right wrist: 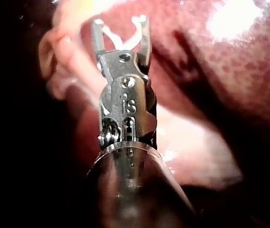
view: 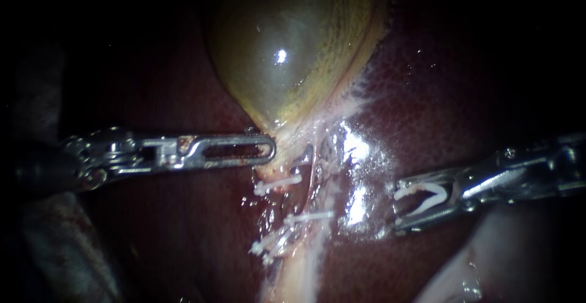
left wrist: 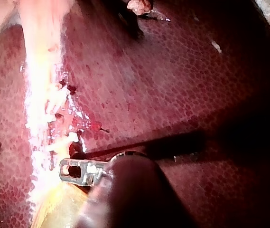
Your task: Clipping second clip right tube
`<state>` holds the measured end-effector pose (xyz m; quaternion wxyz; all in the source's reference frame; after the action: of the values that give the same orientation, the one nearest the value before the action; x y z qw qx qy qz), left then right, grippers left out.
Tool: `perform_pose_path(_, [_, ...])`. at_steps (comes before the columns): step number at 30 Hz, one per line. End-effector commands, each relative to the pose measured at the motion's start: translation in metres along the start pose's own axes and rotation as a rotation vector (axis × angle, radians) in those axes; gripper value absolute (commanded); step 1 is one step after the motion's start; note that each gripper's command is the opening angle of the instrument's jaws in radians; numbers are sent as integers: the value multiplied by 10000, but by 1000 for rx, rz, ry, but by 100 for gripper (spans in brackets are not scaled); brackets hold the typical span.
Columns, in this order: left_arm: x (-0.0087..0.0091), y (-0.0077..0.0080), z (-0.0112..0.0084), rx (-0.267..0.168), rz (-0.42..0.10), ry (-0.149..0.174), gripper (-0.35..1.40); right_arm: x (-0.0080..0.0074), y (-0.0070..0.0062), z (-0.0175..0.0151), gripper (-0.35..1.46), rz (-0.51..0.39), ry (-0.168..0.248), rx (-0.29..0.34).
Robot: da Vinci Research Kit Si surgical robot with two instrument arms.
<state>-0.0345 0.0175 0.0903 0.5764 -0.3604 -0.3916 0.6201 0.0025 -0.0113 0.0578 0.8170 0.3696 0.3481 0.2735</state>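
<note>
The greenish gallbladder (view: 287, 46) lies on the dark red liver (view: 439, 95). My left instrument (view: 268, 150) reaches across to the gallbladder's neck, its jaws shut on the tissue there; the left wrist view shows that instrument (left wrist: 67, 170) at the pale stalk. Below the neck run pale tubes (view: 314, 181) carrying four white clips: one upper left (view: 278, 184), one in the middle (view: 309, 216), two close together lower left (view: 265, 248). My right instrument (view: 401, 206) sits to the right of the tubes, apart from them, its jaws spread wide around an open white clip (view: 422, 196). The right wrist view shows this clip (right wrist: 125, 38) in the instrument (right wrist: 120, 23).
Wet, shiny tissue (view: 357, 150) lies between the tubes and the right instrument. A pale fold of tissue (view: 488, 260) sits under the right shaft. Small blood spots (left wrist: 94, 124) mark the liver beside the stalk.
</note>
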Motion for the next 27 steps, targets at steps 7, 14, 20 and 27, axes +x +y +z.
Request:
perform_pose_path(7, [0,1,-1,0,0,0,-35,0,0,0,54,1,0,-1])
perform_pose_path(14, [-2,9,-8,-2,-2,-3,-35,4,-2,6,54,27,3,-4])
perform_pose_path(20, [-2,22,-22,-6,-7,-9,-35,12,-5,21,54,74,9,-11])
perform_pose_path(27, [-3,30,-43,-13,-10,-18,-35,19,-3,48,55,125,10,8])
